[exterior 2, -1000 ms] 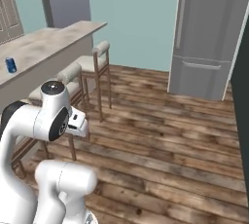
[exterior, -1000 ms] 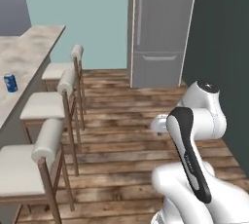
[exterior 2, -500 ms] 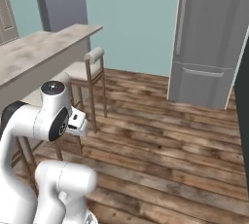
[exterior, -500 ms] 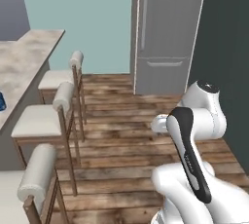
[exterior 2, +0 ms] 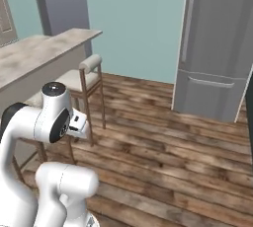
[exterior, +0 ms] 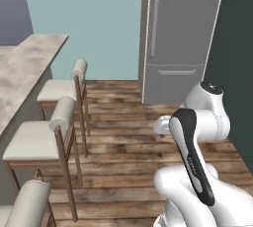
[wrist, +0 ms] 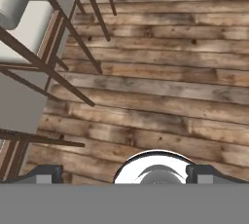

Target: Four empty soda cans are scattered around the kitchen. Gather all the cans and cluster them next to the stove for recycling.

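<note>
Base rolled forward: fridge (exterior: 180, 38) nearer, blue can now out of view; jaws wide open, empty.

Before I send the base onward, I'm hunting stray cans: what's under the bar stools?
Under the bar stools the views show bare wood floor and dark stool legs, no can. The seats and the counter hide the floor nearest the counter wall.
</note>
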### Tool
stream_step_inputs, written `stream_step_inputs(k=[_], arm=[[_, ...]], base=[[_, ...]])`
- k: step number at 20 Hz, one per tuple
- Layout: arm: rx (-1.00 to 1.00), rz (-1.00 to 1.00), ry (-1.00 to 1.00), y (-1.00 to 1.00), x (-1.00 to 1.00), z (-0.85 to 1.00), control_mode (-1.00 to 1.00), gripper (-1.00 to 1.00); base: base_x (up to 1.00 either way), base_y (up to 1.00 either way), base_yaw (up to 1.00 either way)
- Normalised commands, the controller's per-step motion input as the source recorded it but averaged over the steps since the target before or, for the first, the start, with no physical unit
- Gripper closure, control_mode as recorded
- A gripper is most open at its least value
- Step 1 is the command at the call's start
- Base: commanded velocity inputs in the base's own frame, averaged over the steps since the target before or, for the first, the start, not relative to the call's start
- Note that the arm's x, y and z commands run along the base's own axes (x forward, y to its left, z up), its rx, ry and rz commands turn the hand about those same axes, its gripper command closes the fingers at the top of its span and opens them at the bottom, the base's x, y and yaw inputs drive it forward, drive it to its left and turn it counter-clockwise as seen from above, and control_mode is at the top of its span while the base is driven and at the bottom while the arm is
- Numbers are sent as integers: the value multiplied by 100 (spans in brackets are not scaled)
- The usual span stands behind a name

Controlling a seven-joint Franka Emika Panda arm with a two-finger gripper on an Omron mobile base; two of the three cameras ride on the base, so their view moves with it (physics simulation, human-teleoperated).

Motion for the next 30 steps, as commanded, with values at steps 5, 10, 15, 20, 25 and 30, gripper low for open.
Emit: stream_step_inputs(k=[5,10,15,20,25,30], arm=[[0,0,0,0,0,0,100,-100],[0,0,0,0,0,0,100,-100],[0,0,0,0,0,0,100,-100],[0,0,0,0,0,0,100,-100],[0,0,0,0,0,0,100,-100],[0,0,0,0,0,0,100,-100]], base=[[67,-27,13],[65,-26,19],[54,-14,45],[48,-10,57],[47,-10,58],[41,-9,67]])
